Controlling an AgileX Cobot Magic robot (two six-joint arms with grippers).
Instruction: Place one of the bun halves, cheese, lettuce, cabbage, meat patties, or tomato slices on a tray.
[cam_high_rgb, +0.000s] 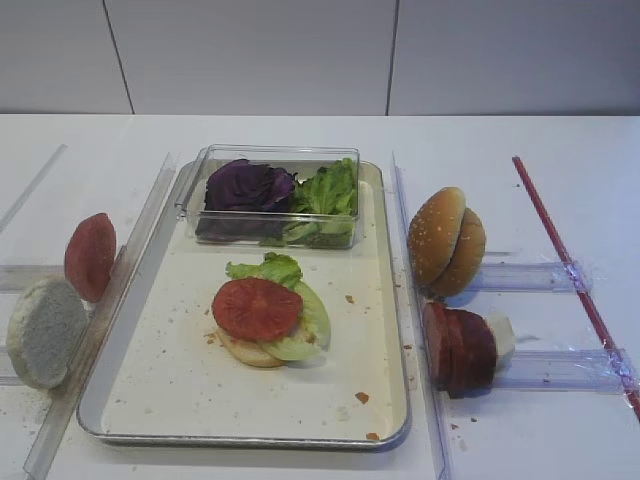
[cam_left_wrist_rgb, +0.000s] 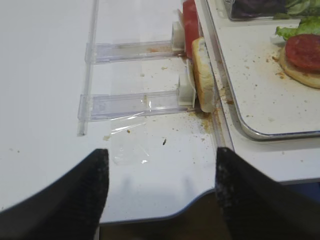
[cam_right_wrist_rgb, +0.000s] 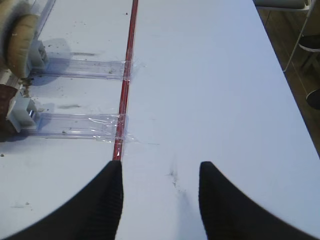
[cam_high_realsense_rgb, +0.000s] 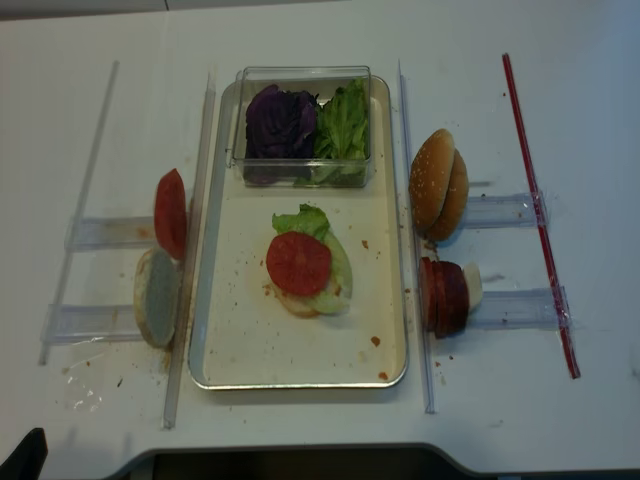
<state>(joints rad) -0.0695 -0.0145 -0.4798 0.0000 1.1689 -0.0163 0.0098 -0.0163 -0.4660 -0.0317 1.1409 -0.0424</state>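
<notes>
Here the left gripper (cam_left_wrist_rgb: 159, 192) is hanging with its two dark fingers spread wide and nothing between them, low over the white table (cam_left_wrist_rgb: 45, 75) near its front edge. The right gripper (cam_right_wrist_rgb: 160, 200) is likewise gaping and holding nothing, above bare table beside a red strip (cam_right_wrist_rgb: 127, 65).

From the left gripper outward, at about one o'clock, a pale bun half (cam_left_wrist_rgb: 202, 75) is standing on edge in a clear plastic holder (cam_left_wrist_rgb: 135, 105), just beside the tray (cam_left_wrist_rgb: 250, 131). Beyond it, at twelve o'clock, a tomato slice (cam_left_wrist_rgb: 189, 22) is standing in a second holder.

On the tray, a stack is sitting near the middle: a bun base (cam_high_rgb: 245, 350) at the bottom, frilly lettuce (cam_high_rgb: 270, 268) over it, and a red tomato slice (cam_high_rgb: 257, 308) on top, pinkish and slightly mottled. At the tray's twelve o'clock end a clear box (cam_high_rgb: 200, 175) is holding purple cabbage (cam_high_rgb: 248, 185) and more lettuce. At three o'clock of the tray, sesame buns (cam_high_rgb: 445, 240) and dark meat patties (cam_high_rgb: 460, 348) are standing in holders.

Judging from the stack, the next piece is still needing picking. Doing it well likely means squeezing a standing piece across its flat faces, lifting straight, and centring it over the stack.
</notes>
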